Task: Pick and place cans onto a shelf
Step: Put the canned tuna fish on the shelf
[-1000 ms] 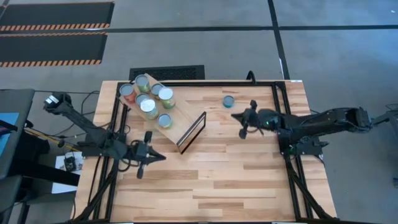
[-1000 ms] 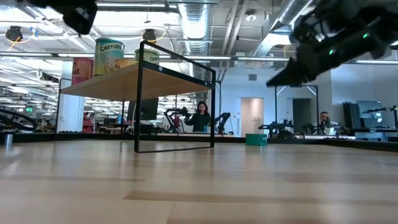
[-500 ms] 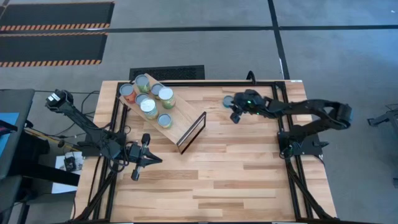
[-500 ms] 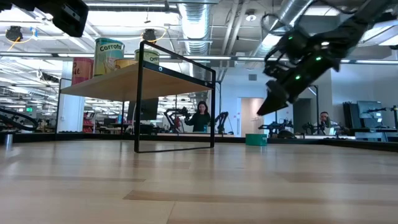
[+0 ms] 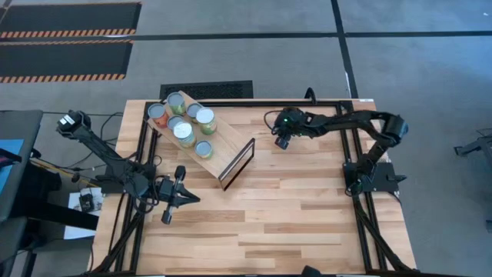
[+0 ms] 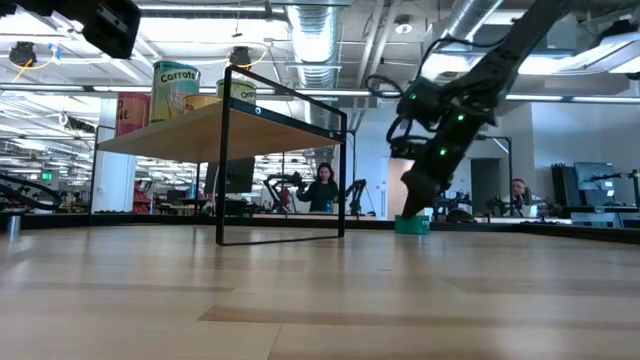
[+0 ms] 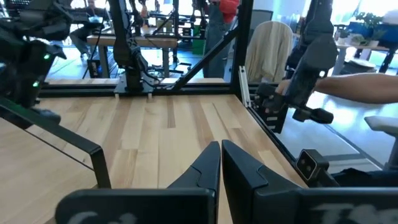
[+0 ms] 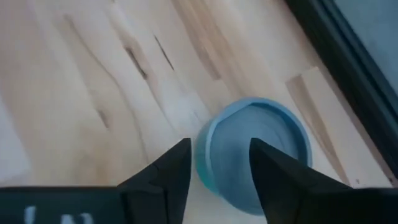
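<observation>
Seven cans (image 5: 183, 122) on shelf (image 5: 201, 141); lone can (image 8: 255, 152) right, under right pincer (image 5: 281, 132).

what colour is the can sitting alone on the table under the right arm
The lone can has a silvery-blue lid and teal-green side, clearest in the right wrist view.

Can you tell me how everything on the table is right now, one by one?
blue can: upright on the table, alone, not gripped.
right gripper: jaws open, just over the blue can.
left gripper: jaws shut, empty, waiting raised by the table's left side.
shelf: upright.
cans on the shelf: all upright.
</observation>
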Robot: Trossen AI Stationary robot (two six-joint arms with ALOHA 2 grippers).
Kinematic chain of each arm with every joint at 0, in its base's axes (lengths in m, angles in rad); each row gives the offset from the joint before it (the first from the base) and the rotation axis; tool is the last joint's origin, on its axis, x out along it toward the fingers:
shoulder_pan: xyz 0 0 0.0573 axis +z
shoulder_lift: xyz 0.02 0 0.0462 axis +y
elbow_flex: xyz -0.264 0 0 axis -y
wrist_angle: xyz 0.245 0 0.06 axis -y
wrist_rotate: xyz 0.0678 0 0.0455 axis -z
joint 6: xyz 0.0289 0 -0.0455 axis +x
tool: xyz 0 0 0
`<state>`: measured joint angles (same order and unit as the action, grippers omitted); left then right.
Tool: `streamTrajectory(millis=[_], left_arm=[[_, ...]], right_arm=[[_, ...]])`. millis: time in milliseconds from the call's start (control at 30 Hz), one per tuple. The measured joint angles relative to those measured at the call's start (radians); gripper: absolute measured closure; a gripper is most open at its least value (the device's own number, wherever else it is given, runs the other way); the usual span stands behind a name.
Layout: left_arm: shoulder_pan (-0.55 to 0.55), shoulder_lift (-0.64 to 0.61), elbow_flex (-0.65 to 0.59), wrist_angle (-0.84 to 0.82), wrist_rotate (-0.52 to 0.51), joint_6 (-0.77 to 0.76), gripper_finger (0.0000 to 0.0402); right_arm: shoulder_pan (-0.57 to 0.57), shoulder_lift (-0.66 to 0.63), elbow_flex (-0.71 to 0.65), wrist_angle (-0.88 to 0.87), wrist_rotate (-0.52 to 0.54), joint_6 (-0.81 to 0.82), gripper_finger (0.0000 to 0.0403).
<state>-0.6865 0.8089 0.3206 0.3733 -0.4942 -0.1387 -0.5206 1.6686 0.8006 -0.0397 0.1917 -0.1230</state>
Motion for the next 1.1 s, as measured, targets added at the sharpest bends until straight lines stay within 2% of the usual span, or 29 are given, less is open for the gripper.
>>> streamTrajectory(millis=[233,367,467,667,867,1100], left_arm=[[0.0,0.0,0.0,0.016,-0.017,-0.05,0.0397],[0.003,0.0,0.0,0.003,-0.093,-0.042,0.0397],[0.026,-0.004,-0.013,0.012,-0.09,-0.018,0.0397],[0.113,-0.063,-0.115,0.081,0.021,-0.032,0.0397],[0.19,-0.208,-0.209,0.105,0.094,-0.02,0.0397],[0.208,-0.387,-0.261,0.047,0.107,0.014,0.0397]], right_arm=[[0.002,0.097,0.1,-0.126,0.006,-0.021,0.0289],[0.027,0.111,0.153,-0.234,0.01,-0.042,0.0348],[0.054,0.086,0.187,-0.331,0.013,-0.066,0.0389],[0.107,-0.03,0.284,-0.473,0.008,-0.076,0.0388],[0.179,-0.135,0.424,-0.601,0.016,-0.044,0.0397],[0.338,-0.107,0.629,-0.658,0.014,-0.074,0.0396]])
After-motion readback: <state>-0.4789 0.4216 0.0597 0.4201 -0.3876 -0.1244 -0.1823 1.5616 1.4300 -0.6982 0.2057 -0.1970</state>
